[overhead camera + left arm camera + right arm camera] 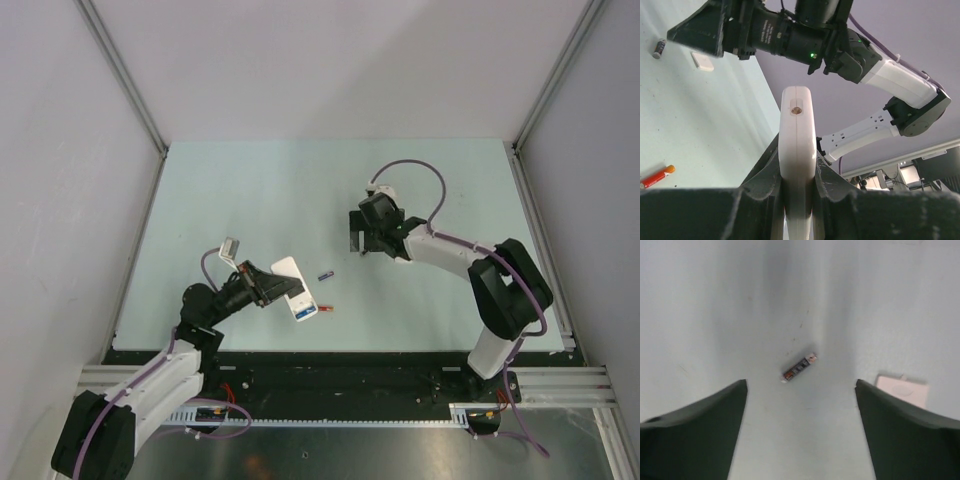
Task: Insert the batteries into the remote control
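At the left of the counter (250, 190), the left tool (278, 289) was clamped on the white remote control (797, 130), gripping it by its front and back faces. A bright blue battery (306, 311) showed at the remote's near end; whether it was seated I cannot tell. Just right of it lay a red battery (327, 308) and, farther back, a dark blue-purple battery (324, 274). Farther right, the right tool (360, 242) hung with fingers spread wide, gripping nothing, above a grey battery (799, 367) lying beside a small white cover (902, 390).
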`<state>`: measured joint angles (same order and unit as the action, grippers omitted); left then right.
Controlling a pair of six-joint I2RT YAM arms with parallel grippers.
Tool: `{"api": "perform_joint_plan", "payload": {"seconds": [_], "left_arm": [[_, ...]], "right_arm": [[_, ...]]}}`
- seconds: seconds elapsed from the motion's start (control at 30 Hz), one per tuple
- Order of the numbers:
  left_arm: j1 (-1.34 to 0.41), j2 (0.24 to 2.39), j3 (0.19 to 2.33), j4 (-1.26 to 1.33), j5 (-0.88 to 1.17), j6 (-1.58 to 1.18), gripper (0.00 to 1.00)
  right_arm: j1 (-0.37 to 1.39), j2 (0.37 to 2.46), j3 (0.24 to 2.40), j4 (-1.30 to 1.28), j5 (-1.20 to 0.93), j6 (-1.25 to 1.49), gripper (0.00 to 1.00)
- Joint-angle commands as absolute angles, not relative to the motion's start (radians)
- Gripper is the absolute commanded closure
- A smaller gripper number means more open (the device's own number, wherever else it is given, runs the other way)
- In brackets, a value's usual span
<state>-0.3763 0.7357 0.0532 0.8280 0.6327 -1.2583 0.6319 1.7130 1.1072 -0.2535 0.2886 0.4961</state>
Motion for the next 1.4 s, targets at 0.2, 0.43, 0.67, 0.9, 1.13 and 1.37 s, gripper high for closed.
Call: {"api": "perform_joint_plan", "payload": {"seconds": [0.2, 0.43, 0.67, 0.9, 1.13, 1.37], "left_arm": [[-0.37, 0.704, 0.017, 0.865, 0.637, -1.258, 1.0], [-0.37, 0.718, 0.028, 0.862, 0.643, -1.25, 1.0], [-0.37, 0.732, 0.028, 0.861, 0.641, -1.247, 1.0], [-0.37, 0.738, 0.031, 0.858, 0.644, -1.244, 1.0], [-0.37, 0.732, 0.026, 0.858, 0.641, -1.243, 1.0], [-0.37, 0.738, 0.029, 0.854, 0.641, -1.239, 1.0]], "right_arm": [[0.669, 1.736, 1.092, -0.167, 0.152, 0.02, 0.0], [0.661, 1.767, 1.111, -0.179, 0.074, -0.08, 0.08], [0.626, 1.784, 1.118, -0.21, 0.043, -0.126, 0.13], [0.611, 1.819, 1.147, -0.213, 0.011, -0.118, 0.14], [0.615, 1.876, 1.184, -0.229, 0.009, -0.104, 0.2], [0.597, 1.885, 1.189, -0.222, 0.009, -0.081, 0.26]]}}
